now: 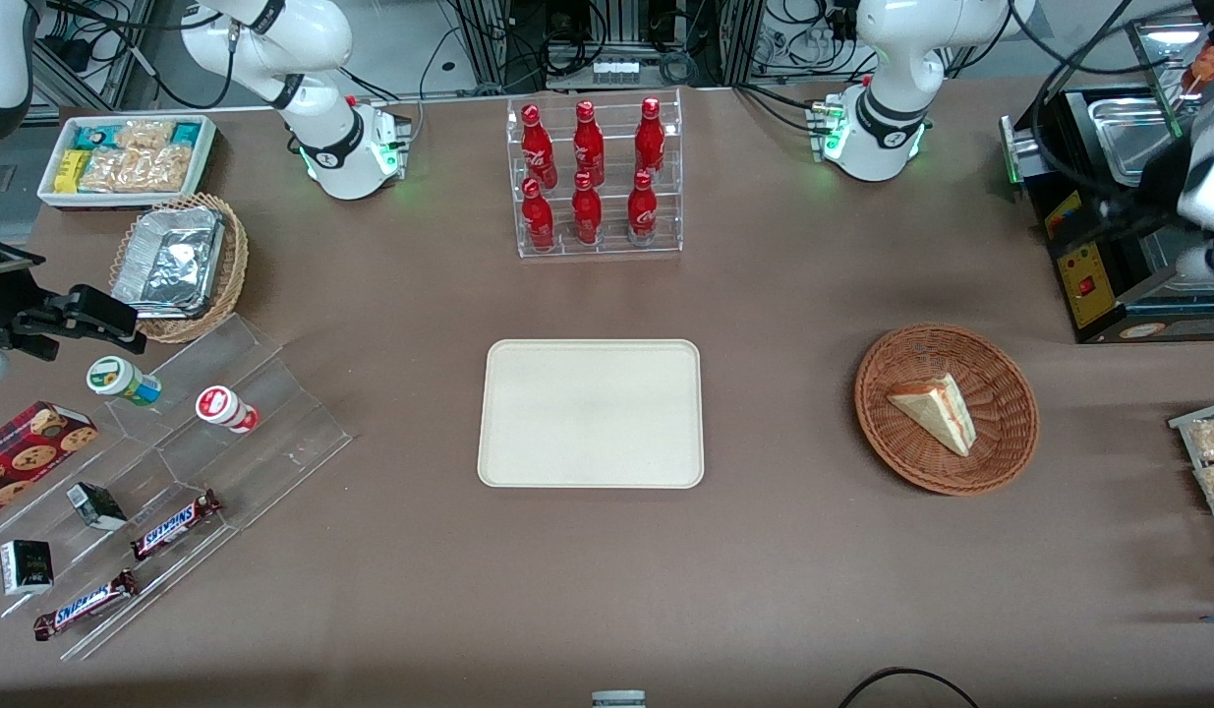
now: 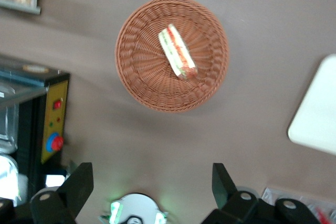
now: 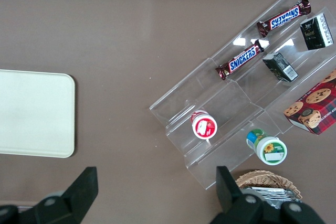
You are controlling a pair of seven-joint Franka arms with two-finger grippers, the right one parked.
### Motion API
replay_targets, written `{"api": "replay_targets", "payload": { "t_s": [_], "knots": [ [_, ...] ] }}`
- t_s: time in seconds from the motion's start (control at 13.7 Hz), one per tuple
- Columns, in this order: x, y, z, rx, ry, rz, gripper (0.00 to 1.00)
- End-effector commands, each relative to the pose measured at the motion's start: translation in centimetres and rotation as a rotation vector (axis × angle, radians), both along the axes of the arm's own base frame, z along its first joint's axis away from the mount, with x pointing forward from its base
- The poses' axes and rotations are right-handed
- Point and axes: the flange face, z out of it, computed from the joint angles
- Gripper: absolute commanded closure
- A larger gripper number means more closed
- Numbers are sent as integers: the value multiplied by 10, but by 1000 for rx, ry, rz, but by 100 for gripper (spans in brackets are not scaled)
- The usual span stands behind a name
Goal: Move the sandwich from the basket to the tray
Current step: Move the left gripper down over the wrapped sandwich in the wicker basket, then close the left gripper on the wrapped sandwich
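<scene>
- The small triangular sandwich (image 1: 934,412) of pale bread, clear-wrapped, with red and green filling along its cut edge, lies inside the round reddish-brown wicker basket (image 1: 1000,450). It rests on the woven floor, a little off the basket's centre, and touches nothing else.
- The flat cream-beige rectangular tray (image 1: 591,413) with the low rim sits well apart from the basket, toward the parked arm's end of the brown surface (image 1: 783,551). Nothing lies on it.
- Your claw (image 2: 152,187) hangs high above the surface, short of the basket, with its two dark fingers (image 2: 79,182) spread wide and nothing between them.
- Handling judgement: expect a light, soft item. The bread will likely crush under a hard squeeze, and the clear wrap looks slippery.
- Grip judgement: take the wedge across its two broad bread faces, near the middle of its length. Avoid the thin pointed end, which would probably fold or slide out.
- Clearance judgement: the basket wall is low and sloped. Come straight down over the wedge so that neither finger catches the weave.
</scene>
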Motion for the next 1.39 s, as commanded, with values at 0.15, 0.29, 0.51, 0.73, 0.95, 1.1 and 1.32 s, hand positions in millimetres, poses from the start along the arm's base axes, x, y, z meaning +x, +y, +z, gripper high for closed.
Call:
{"api": "replay_targets", "payload": {
  "t_s": [0.15,0.29,0.51,0.73,0.95,1.1,1.32],
  "knots": [
    [26,-2,-88,70,-39,366,0],
    [28,-2,-145,94,-43,471,0],
    [21,-3,-214,86,-91,552,0],
    [16,-4,-268,63,-147,615,0],
    [20,-12,-301,66,-131,611,0],
    [17,-12,-310,66,-130,610,0],
    [20,-13,-326,57,-139,606,0]
  ]
}}
